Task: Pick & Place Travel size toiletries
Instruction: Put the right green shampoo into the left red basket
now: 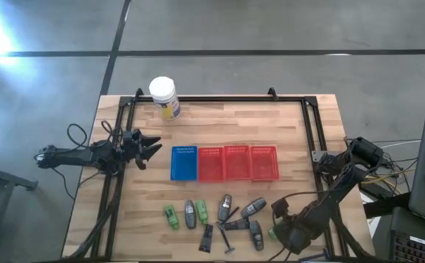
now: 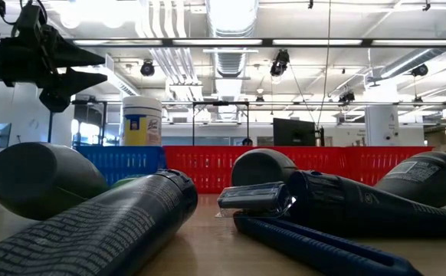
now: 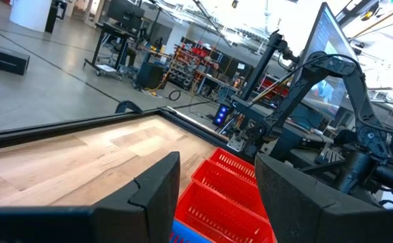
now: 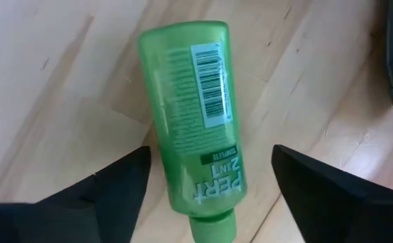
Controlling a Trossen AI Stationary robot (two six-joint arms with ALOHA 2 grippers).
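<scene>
Grey concrete floor (image 1: 285, 25) surrounds the table; ceiling lights (image 2: 231, 15) shine overhead.

Close to the lens, a dark grey tube with fine printed text (image 2: 108, 226) lay on the pale wooden table top (image 2: 208, 245), slanting toward the camera. Behind it on the left sat a rounded dark grey tube end (image 2: 43, 178). To the right lay a black tapered tube (image 2: 361, 203) and a dark blue stick-like piece (image 2: 315, 245). Farther back stood a blue ribbed basket (image 2: 123, 162) beside a red ribbed basket (image 2: 208, 165), with a white jar with a yellow label (image 2: 142, 120) behind. An open dark two-finger gripper (image 2: 93, 69) hung at the upper left.
</scene>
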